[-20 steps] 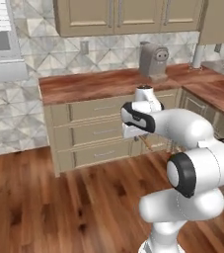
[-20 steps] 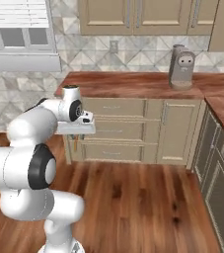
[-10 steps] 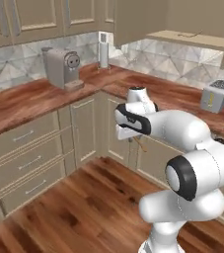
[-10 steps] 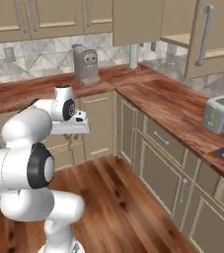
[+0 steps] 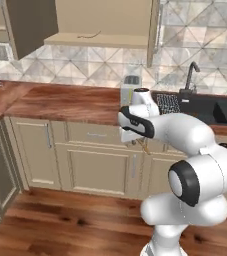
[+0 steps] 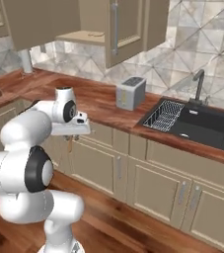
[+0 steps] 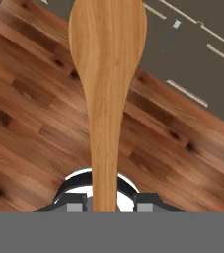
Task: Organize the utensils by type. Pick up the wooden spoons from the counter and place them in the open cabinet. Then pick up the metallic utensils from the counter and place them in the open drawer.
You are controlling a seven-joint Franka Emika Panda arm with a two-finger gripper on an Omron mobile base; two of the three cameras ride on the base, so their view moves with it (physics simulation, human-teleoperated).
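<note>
Carrying the wooden spoon (image 7: 107, 79) is the step in hand, and it looks like the ferrying leg toward the open cabinet. From the left base camera, the claw (image 5: 144, 145) hangs at mid-frame in front of the counter (image 5: 65, 102), a sliver of tan handle dangling beneath it; the open cabinet (image 5: 97, 37) sits at upper centre, its shelf well above the arm. From the right base camera, the claw (image 6: 73, 142) is at left of centre, low beside the cream drawers, with the cabinet shelf at upper left. Through the hand camera, the spoon's handle is pinched between the fingertips (image 7: 74, 205), bowl toward the frame's top over the wooden floor (image 7: 29, 128). Next, I'd judge, the arm must lift to shelf height.
</note>
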